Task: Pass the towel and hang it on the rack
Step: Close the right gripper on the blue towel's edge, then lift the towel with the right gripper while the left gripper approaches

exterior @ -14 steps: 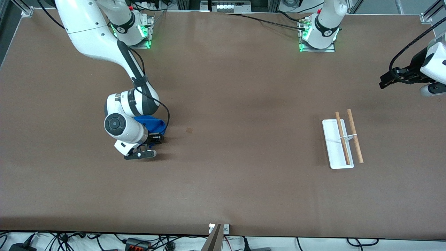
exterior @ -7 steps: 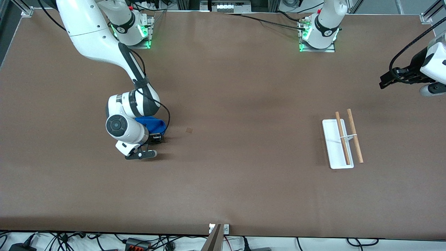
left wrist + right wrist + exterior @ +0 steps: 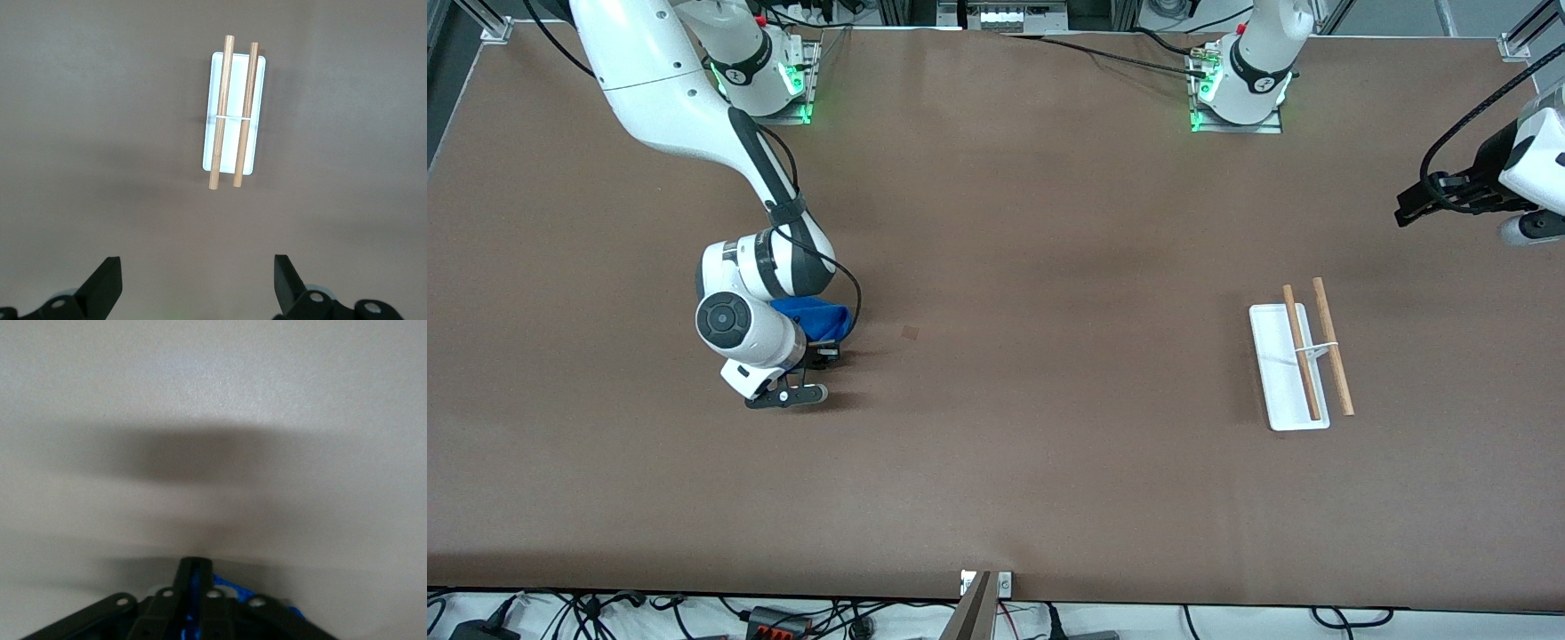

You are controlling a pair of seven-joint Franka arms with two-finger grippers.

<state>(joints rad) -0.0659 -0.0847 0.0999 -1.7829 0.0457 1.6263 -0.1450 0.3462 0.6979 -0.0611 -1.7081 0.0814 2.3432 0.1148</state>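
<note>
The bright blue towel (image 3: 821, 317) lies bunched on the brown table toward the right arm's end, partly hidden under that arm's wrist. My right gripper (image 3: 824, 352) is down at the towel's edge. In the right wrist view its fingers (image 3: 198, 572) are pressed together with blue towel (image 3: 231, 589) pinched between them. The rack (image 3: 1282, 378), a white base with two wooden rods (image 3: 1333, 348), stands toward the left arm's end. My left gripper (image 3: 1410, 212) hangs high near that end and waits. Its wrist view shows the gripper (image 3: 197, 290) open and empty, with the rack (image 3: 234, 112) below it.
A small dark mark (image 3: 910, 332) sits on the table beside the towel. Both arm bases (image 3: 1238, 93) stand along the table edge farthest from the front camera. Cables (image 3: 783, 618) and a metal bracket (image 3: 980, 587) line the nearest edge.
The right gripper's fingers have closed on the towel's edge, and the towel has bunched slightly. The left arm has not moved.
</note>
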